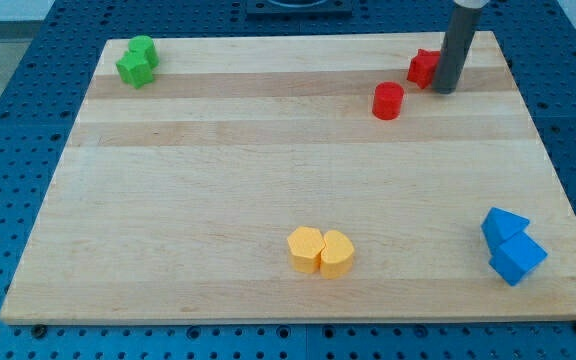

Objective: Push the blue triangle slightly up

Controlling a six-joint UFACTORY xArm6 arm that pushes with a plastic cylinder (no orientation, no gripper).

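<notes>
The blue triangle (503, 226) lies near the view's bottom right, touching a blue cube (518, 258) just below it. My tip (445, 90) is at the view's top right, far above the blue blocks. It stands right beside a red block (424, 67), which sits on its left and is partly hidden by the rod.
A red cylinder (388, 100) lies left of and below my tip. Two yellow blocks (305, 248) (336, 253) touch each other at the bottom middle. A green block (137, 61) sits at the top left. The wooden board (218, 170) ends close to the blue blocks on the right.
</notes>
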